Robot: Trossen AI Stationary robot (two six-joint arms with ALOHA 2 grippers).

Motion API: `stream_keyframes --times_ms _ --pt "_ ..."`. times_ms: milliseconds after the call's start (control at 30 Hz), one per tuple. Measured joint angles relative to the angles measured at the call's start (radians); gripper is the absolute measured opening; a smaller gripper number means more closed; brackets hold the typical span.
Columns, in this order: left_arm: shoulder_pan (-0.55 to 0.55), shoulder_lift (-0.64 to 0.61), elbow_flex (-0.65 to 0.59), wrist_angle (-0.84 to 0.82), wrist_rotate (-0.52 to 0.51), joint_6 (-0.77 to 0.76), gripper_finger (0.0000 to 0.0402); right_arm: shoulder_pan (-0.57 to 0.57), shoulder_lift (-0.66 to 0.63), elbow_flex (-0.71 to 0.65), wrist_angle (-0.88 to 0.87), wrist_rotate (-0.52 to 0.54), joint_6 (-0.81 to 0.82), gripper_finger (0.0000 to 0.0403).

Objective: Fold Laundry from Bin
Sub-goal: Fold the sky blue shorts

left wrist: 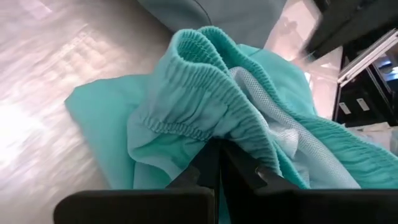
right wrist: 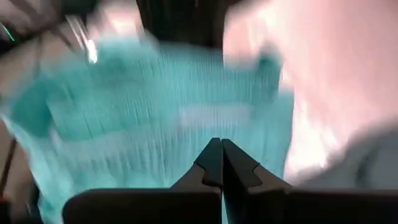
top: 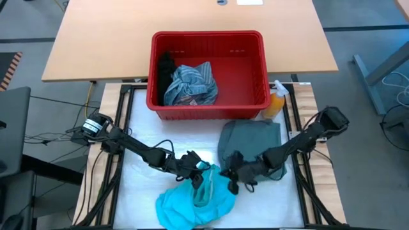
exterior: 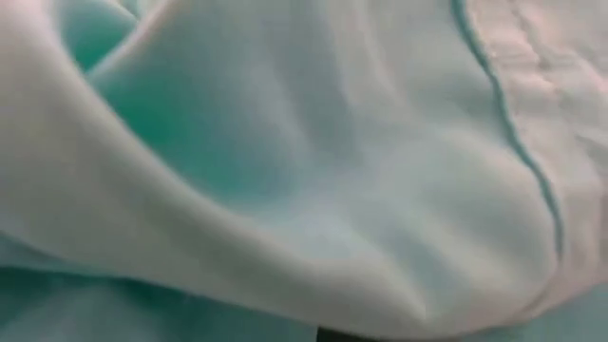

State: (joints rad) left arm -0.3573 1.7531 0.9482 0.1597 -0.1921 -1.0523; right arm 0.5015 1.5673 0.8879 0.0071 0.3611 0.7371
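Teal garment (top: 195,201): bunched at the tabltop's near edge, elastic waistband (left wrist: 205,102) raised.
Left end effector (top: 193,164): closed on the waistband.
Right end effector (top: 235,179): fingers together at the garment's right edge.
Grey-green garment (top: 252,144): just behind, touching the bin (top: 208,105).
Tabletop (top: 144,185): bare white surface left of the teal garment.

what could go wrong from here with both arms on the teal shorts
1. Both grippers, left and right, are shut at the teal garment, close together. If they pull apart unevenly, the bunched waistband could slip free or twist rather than spread.
2. The grey-green garment lies right under the right arm; a sweep could drag it out of shape.
3. The orange spray bottle stands by the red bin corner; a wide lift might knock it.
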Motion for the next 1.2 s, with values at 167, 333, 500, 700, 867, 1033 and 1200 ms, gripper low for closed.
stream_keyframes --times_ms 167,333,500,700,867,1033,1200 --pt "0.0 0.0 0.0 -0.01 -0.001 -0.002 0.0 0.034 0.12 -0.004 0.016 -0.06 0.084 0.0017" --pt "-0.005 0.0 0.0 -0.011 -0.003 -0.016 0.0 0.017 0.21 0.0 0.137 -0.051 0.111 0.0017" --pt "-0.005 0.014 0.0 0.009 0.001 -0.037 0.0 -0.046 0.254 0.054 0.203 -0.045 0.037 0.0017" --pt "-0.009 0.044 0.004 0.038 0.051 -0.054 0.0 -0.106 0.25 0.152 0.209 -0.062 -0.147 0.0017" --pt "-0.006 -0.031 0.032 0.076 0.01 0.027 0.0 -0.115 0.221 0.237 0.147 -0.05 -0.222 0.0018" --pt "-0.003 -0.163 0.105 -0.087 -0.052 0.144 0.0 -0.121 0.145 0.348 0.011 0.005 -0.343 0.0018" --pt "0.004 -0.306 0.19 -0.192 -0.179 0.264 0.0 -0.166 0.036 0.495 -0.17 0.048 -0.506 0.0018"
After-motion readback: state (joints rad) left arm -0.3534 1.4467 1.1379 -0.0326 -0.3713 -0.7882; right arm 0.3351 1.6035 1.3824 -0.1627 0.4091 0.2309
